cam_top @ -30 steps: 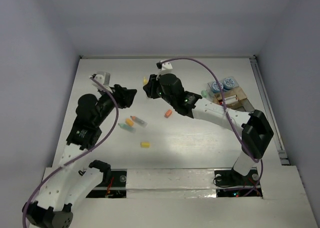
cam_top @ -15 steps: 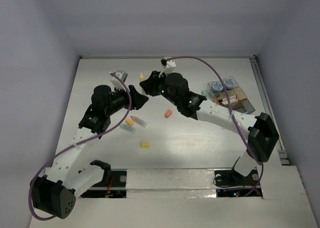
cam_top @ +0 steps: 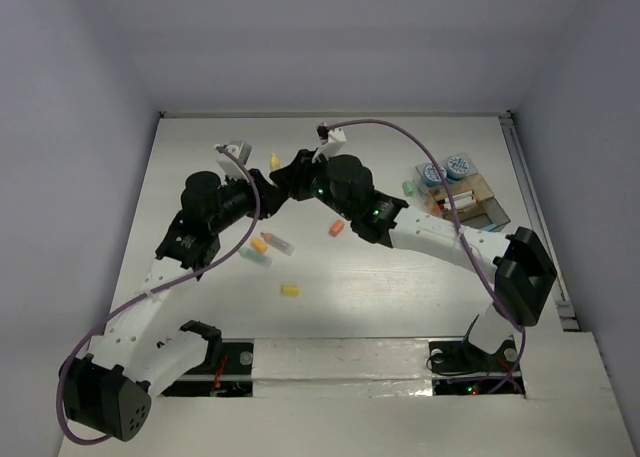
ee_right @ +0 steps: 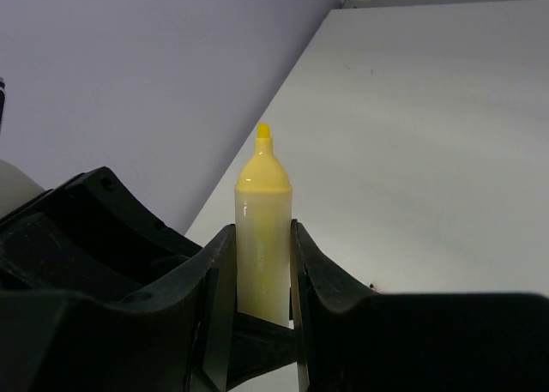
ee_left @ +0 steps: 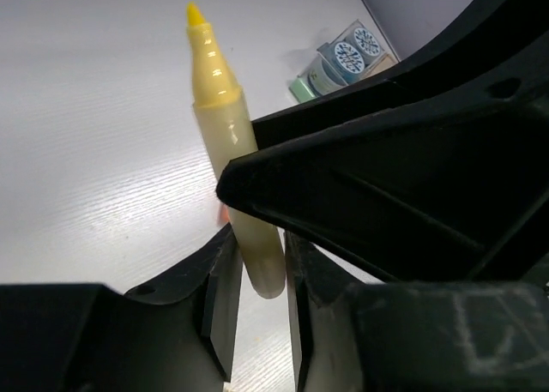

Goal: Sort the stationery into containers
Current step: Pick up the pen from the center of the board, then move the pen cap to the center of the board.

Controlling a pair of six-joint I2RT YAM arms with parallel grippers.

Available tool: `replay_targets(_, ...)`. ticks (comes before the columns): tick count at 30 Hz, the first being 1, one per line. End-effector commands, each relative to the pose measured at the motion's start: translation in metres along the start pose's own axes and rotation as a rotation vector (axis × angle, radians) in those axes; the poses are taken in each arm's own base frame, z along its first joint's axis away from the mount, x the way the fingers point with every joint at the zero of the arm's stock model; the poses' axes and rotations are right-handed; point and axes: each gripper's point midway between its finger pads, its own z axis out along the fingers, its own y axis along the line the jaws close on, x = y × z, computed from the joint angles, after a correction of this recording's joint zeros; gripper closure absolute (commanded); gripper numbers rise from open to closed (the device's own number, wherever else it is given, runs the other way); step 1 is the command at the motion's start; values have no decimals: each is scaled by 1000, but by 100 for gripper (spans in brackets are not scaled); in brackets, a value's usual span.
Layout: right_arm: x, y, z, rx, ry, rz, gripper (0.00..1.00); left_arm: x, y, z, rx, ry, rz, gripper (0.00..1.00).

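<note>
Yellow marker [ee_left: 225, 109] pinched between closed fingers of both left gripper [ee_left: 255, 268] and right gripper [ee_right: 263, 242]

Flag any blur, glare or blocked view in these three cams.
Top external: evenly lit, sharp, but the yellow marker is tiny. Left wrist: marker sharp with small glints; the dark right gripper blocks the right half. Right wrist: marker sharp, black fingers underexposed, little detail.
</note>
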Motion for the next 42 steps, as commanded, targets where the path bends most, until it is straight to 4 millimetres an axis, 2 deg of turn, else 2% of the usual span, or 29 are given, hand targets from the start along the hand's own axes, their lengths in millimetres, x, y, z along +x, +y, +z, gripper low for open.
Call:
replay_targets(1, -5, 32, -10, -105, -20, 42, 100, -25, -6, -6, 2, -105, 30, 82)
replay_targets(2, -5, 32, -10, -105, -20, 42, 100, -25, -5, -7, -6, -109, 29, 86)
replay_targets(3, -5, 33, -10, -107, -20, 43, 100, -26, -4, -8, -11, -113, 33, 96)
replay_targets(4, -4, 31, -11, -103, -16, 44, 100, -27, -2, -8, -24, -119, 34, 100)
replay_targets(7, -4, 25, -17, -77, -18, 38, 99, -28, 1, -11, -44, -123, 42, 100)
replay_targets(8, -3, 21, -20, -63, -11, 27, 94, -29, 1, -12, -47, -126, 47, 100)
replay_targets(10, -13, 22, -33, -49, -19, 7, 81, -29, 1, -14, -50, -124, 62, 100)
replay_targets(11, -7, 16, -41, -34, 10, -21, 68, -29, 1, -15, -50, -125, 68, 100)
replay_targets(12, -7, 16, -48, -37, 21, -36, 61, -30, 0, -16, -49, -127, 75, 100)
replay_targets(13, -10, 12, -55, -30, 27, -46, 55, -30, -1, -17, -47, -128, 78, 100)
replay_targets(14, -20, 15, -70, -39, 22, -68, 45, -30, -1, -17, -44, -128, 84, 100)
replay_targets(15, -13, 9, -80, -34, 41, -89, 40, -32, -2, -18, -43, -130, 89, 100)
replay_targets(17, -10, 10, -103, -62, 77, -130, 39, -33, 0, -19, -60, -131, 91, 100)
replay_targets(19, 18, -2, -116, -71, 165, -154, 42, -34, 1, -22, -72, -138, 94, 100)
replay_targets(21, 56, -4, -129, -137, 308, -166, 51, -39, 4, -27, -102, -161, 95, 100)
replay_targets(22, 88, -15, -135, -153, 394, -161, 54, -38, 8, -28, -125, -163, 91, 100)
replay_targets(23, 110, -14, -143, -214, 473, -147, 57, -42, 12, -31, -154, -181, 92, 100)
replay_targets(25, 158, -25, -150, -209, 607, -125, 64, -46, 13, -36, -171, -204, 100, 100)
replay_targets(26, 170, -26, -151, -199, 649, -122, 70, -47, 13, -37, -172, -210, 100, 100)
replay_targets(28, 198, -29, -149, -184, 734, -126, 72, -48, 12, -39, -173, -215, 101, 100)
replay_targets(29, 204, -14, -147, -220, 752, -129, 69, -47, 12, -38, -173, -212, 101, 100)
replay_targets(30, 212, -9, -145, -231, 772, -130, 65, -47, 13, -38, -174, -209, 100, 100)
replay_targets(31, 229, -11, -142, -225, 812, -132, 59, -47, 12, -37, -172, -206, 101, 100)
replay_targets(32, 236, -8, -139, -230, 831, -130, 46, -47, 12, -38, -171, -209, 102, 100)
replay_targets(33, 242, 2, -135, -247, 840, -132, 41, -47, 12, -39, -171, -211, 102, 100)
replay_targets(34, 257, -6, -131, -221, 875, -123, 36, -47, 12, -39, -171, -212, 104, 100)
replay_targets(35, 263, -6, -128, -214, 888, -95, 29, -47, 12, -40, -172, -214, 103, 100)
replay_targets(38, 280, -4, -120, -214, 909, -53, 26, -49, 11, -42, -170, -222, 108, 100)
replay_targets(42, 294, -18, -115, -147, 923, -36, 24, -49, 8, -43, -162, -225, 107, 100)
